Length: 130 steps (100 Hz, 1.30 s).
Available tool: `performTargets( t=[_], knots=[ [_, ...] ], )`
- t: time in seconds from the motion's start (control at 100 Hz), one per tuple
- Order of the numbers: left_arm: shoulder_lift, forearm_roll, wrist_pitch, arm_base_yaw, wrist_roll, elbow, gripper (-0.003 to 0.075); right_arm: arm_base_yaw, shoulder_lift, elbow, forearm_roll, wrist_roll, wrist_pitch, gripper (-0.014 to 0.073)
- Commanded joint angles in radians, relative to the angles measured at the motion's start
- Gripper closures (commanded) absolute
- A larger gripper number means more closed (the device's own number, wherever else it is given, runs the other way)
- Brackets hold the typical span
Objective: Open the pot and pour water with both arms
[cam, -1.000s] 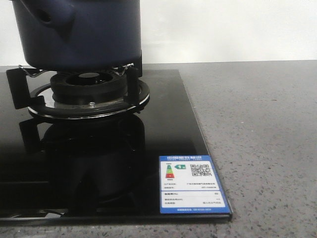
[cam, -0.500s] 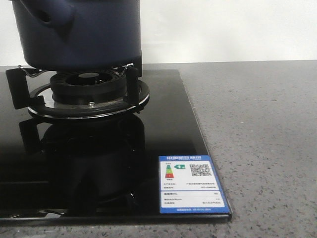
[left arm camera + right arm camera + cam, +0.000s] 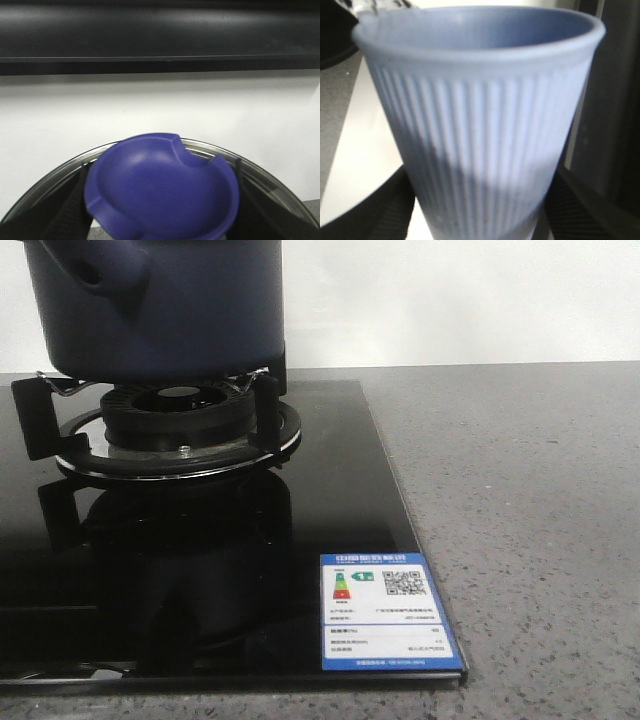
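The dark navy-blue pot (image 3: 170, 310) stands on the gas burner (image 3: 180, 420) at the back left of the front view; its top is cut off there. Neither gripper shows in the front view. In the left wrist view my left gripper (image 3: 160, 222) is shut on the blue knob (image 3: 160, 185) of a glass lid with a metal rim (image 3: 280, 184); black fingers (image 3: 60, 210) flank the knob. In the right wrist view my right gripper (image 3: 477, 222) is shut on a light blue ribbed cup (image 3: 480, 115), tipped on its side, with black fingers (image 3: 365, 215) on both sides. The cup's contents are hidden.
The black glass hob (image 3: 330, 500) carries an energy label (image 3: 385, 610) at its front right corner. Grey speckled countertop (image 3: 530, 520) lies to its right. A white wall (image 3: 460, 300) stands behind. Black pan supports (image 3: 40, 415) ring the burner.
Nothing has visibly moved in the front view.
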<state>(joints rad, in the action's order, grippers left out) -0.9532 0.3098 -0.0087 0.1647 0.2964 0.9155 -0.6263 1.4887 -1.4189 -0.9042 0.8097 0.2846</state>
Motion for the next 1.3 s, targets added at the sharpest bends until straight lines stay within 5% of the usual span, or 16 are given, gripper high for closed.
performTargets(
  t=[0.0,1.14,1.29],
  knots=[
    [0.020,-0.001,-0.107,0.000,-0.001,0.041,0.0318,-0.012,-0.034,-0.044,-0.078,0.004,-0.066,0.0339],
    [0.020,-0.003,-0.107,0.000,-0.001,0.041,0.0318,-0.013,-0.034,-0.044,-0.119,0.002,-0.112,0.0339],
    [0.020,-0.003,-0.107,0.000,-0.001,0.041,0.0318,-0.013,-0.034,-0.044,-0.113,-0.102,-0.104,0.0339]
  ],
)
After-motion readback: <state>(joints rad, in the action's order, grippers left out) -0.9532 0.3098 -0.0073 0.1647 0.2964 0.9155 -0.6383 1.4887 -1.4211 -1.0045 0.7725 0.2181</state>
